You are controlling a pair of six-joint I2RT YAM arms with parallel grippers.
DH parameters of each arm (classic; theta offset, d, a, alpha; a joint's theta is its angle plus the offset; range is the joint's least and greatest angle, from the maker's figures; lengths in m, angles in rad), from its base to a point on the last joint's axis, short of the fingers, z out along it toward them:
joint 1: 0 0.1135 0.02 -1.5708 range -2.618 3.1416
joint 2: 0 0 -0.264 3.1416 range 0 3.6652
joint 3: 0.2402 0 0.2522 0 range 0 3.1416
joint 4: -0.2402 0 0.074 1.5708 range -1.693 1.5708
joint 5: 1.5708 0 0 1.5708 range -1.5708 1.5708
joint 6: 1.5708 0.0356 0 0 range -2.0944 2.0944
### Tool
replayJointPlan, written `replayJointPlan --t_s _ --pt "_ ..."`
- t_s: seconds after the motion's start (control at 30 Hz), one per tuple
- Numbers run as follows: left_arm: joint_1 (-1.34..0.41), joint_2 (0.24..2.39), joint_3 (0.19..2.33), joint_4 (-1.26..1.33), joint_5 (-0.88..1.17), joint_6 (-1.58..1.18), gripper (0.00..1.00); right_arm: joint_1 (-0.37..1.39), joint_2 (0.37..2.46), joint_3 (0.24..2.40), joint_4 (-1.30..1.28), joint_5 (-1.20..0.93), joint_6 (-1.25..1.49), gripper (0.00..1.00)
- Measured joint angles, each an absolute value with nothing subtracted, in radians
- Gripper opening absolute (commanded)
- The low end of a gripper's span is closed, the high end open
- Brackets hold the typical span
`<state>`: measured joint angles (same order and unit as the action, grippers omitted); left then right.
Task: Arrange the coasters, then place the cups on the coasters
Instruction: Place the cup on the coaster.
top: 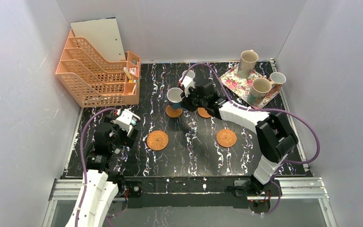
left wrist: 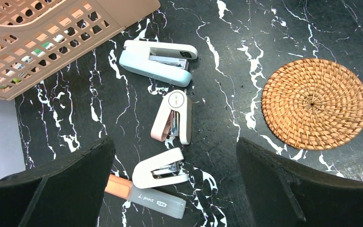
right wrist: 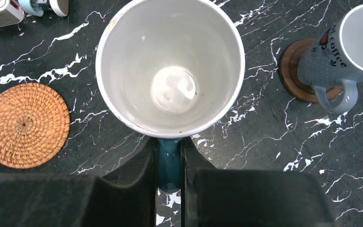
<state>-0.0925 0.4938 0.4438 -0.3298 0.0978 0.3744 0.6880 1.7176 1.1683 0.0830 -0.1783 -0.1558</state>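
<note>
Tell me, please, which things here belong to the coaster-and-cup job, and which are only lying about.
Job: wicker coasters, wood coasters, dark coaster, blue cup in the right tool, second blue cup, beige mugs, small orange cup.

Lying about: floral tray, orange file rack, staplers, marker pen.

Bright, even light; soft shadows; sharp focus.

Glossy ceramic blue cup [right wrist: 170,71]; woven wicker coaster [right wrist: 24,125]; smooth black marble-look table [right wrist: 264,156].
</note>
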Motion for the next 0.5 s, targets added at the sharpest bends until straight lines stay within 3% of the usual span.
replayJointPlan --t_s 0.5 --pt "-0.081 0.494 0.444 -0.330 0.099 0.374 0.98 0.709 1.781 1.169 0.084 -0.151 -0.157 0.01"
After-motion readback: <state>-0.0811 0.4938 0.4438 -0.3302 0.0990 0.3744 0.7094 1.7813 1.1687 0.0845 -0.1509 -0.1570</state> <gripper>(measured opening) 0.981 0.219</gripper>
